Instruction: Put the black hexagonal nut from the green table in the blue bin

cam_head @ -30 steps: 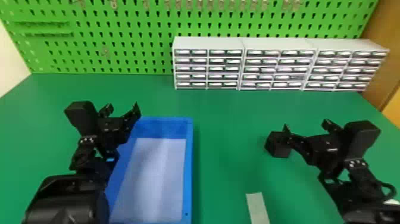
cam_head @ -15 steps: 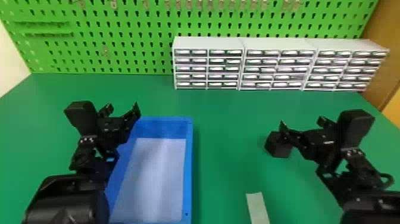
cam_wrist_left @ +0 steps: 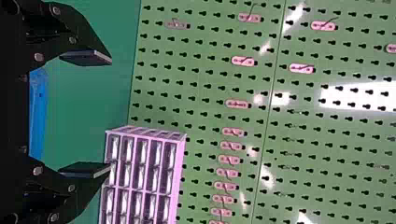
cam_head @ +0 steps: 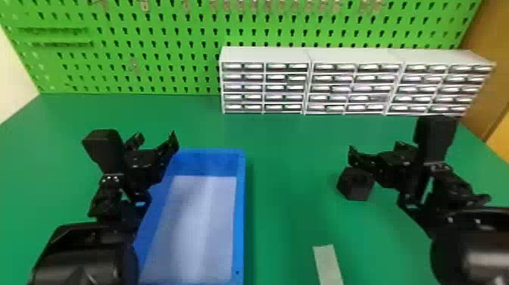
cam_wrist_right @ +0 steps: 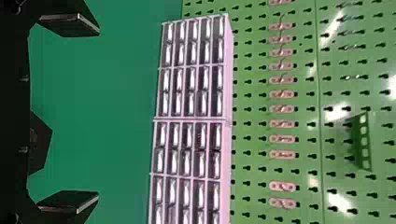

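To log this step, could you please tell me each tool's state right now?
Left tool: open, holding nothing.
Right tool: open, holding nothing, near the black nut.

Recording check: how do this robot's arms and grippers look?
The left arm and right arm are black, with rounded, glossy housings and angular joints. The left gripper and right gripper are black, each with two flat fingers; round bolt heads stud the left one.

The head view is brightly and fairly evenly lit, with a soft shadow on the table beside the bin and a pale sheen across the bin's floor; the drawers glint white; in both wrist views, white glare patches mark the pegboard.
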Controlling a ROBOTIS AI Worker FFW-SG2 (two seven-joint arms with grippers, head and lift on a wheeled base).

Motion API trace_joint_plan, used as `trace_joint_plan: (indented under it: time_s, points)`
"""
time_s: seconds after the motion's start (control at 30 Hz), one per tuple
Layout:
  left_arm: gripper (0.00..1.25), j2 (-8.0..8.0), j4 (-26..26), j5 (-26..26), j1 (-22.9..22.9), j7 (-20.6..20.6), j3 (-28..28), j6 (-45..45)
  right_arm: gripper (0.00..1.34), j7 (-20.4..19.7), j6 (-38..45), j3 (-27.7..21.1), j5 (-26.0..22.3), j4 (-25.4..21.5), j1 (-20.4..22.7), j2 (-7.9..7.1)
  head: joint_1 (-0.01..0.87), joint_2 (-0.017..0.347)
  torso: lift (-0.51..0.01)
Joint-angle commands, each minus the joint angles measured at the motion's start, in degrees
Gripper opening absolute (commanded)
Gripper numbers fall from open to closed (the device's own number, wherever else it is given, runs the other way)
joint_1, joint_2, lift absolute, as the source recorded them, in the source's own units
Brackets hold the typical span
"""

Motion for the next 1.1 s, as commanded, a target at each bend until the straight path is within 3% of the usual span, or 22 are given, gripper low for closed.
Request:
trace_joint_plan:
  time_s: [0.0,0.3,0.73,1.07]
  points:
    - [0.8,-0.15,-0.02,0.07,0.01,0.0,-0.08,0.0,1.27,0.0,6.61,-0.59,1.05,-0.76,-2.16,1.01,0.686,0.051,-0.097]
    - [0.8,-0.15,0.07,-0.02,-0.08,0.0,-0.17,0.0,1.27,0.0,17.42,-0.94,0.96,-0.85,-6.37,0.4,0.686,0.051,-0.097]
    - [0.8,-0.15,-0.02,-0.29,-0.16,0.0,-0.26,0.0,1.26,0.0,30.43,-1.12,2.02,0.55,-12.97,-1.8,0.686,0.051,-0.097]
    - [0.8,-0.15,0.07,-0.55,-0.16,0.0,-0.26,0.0,1.26,0.0,35.79,2.66,0.26,7.41,-19.82,-5.14,0.686,0.051,-0.097]
